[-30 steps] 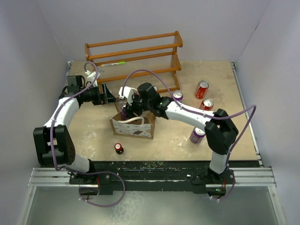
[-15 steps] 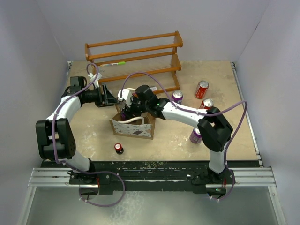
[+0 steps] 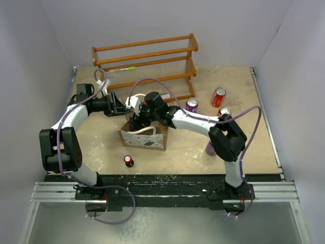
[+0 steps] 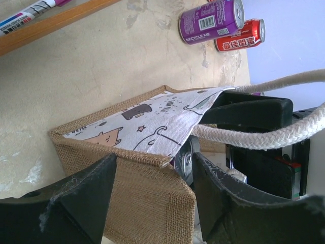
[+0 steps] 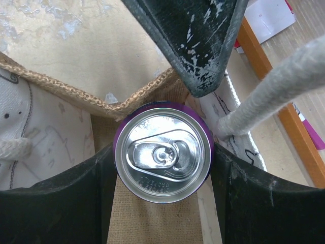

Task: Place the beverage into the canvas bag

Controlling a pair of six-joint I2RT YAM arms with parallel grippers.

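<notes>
Purple can (image 5: pixel 162 157) clamped in right gripper (image 3: pixel 136 118) jaws, apparently inside canvas bag (image 3: pixel 144 138) mouth. Right gripper nudged closer to left gripper (image 4: pixel 155 163) since earlier; left jaws spread beside bag rim.

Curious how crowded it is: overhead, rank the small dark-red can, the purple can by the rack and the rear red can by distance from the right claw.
Right claw grips the beverage.
1. Small dark-red can, in front of the bag.
2. Purple can, to the claw's right.
3. Rear red can, farthest right.
</notes>
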